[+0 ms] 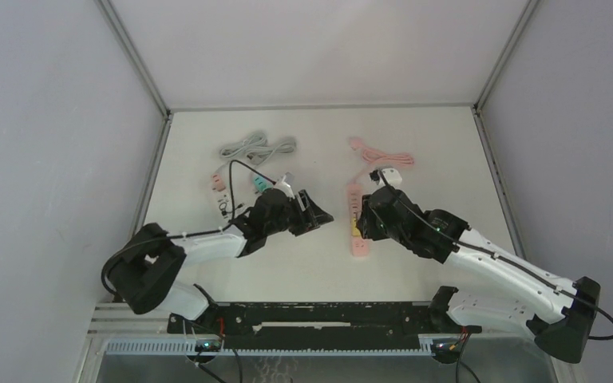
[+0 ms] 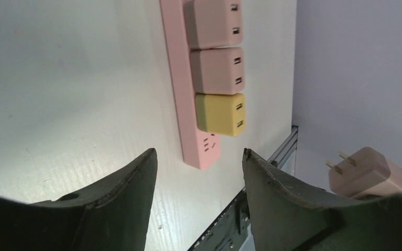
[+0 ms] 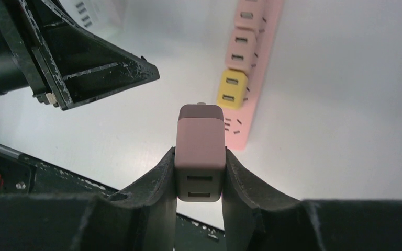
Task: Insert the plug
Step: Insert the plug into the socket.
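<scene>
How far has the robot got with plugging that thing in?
Done: two pink plugs and a yellow plug sit in the pink power strip. In hand: the right gripper grips a fourth, brownish plug, not yet at the strip; the left gripper is open and empty. Left: pushing that plug into the free socket at the strip's end.

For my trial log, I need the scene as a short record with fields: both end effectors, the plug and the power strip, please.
left end effector: open, empty, pointed at power strip
right end effector: shut on plug
plug: mauve, prongs bare, not yet inserted
power strip: pink, lying on table
occupied sockets: two pink adapters, one yellow adapter
free socket: at strip's end, next to yellow adapter
</scene>
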You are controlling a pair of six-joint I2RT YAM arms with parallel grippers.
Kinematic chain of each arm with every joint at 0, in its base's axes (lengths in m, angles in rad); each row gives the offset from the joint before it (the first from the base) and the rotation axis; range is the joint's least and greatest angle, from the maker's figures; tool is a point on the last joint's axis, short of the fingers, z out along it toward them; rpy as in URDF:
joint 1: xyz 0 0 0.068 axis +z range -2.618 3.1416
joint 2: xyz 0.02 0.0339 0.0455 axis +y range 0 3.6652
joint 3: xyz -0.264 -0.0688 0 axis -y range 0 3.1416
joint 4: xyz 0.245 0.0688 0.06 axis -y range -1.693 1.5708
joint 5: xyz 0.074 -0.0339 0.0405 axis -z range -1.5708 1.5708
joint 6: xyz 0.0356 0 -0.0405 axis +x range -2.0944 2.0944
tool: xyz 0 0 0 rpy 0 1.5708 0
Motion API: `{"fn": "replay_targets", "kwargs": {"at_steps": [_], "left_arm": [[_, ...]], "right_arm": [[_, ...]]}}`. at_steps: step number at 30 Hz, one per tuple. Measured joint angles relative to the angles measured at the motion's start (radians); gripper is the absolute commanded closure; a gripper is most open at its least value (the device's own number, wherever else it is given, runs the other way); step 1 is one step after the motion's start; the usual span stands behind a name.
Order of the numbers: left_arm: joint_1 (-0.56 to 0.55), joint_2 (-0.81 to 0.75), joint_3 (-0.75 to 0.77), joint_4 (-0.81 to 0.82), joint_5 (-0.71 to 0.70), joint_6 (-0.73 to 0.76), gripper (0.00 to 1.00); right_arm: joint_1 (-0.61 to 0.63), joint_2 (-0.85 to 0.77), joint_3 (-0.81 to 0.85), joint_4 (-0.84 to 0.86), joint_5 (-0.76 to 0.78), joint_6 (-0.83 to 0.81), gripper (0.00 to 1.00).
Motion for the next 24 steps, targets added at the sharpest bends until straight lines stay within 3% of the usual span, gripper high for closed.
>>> {"fn": "replay_targets", "kwargs": {"at_steps": [12, 24], "left_arm": [[-0.018, 0.187, 0.063, 0.100, 0.108, 0.044, 0.34], [-0.011, 0.358, 0.282, 0.093, 0.152, 0.089, 0.33]], "right_arm": [[-0.129, 0.121, 0.000, -0.141, -0.157, 0.027, 1.00], [-0.183, 0.227, 0.000, -0.144, -0.241, 0.015, 1.00]]}}
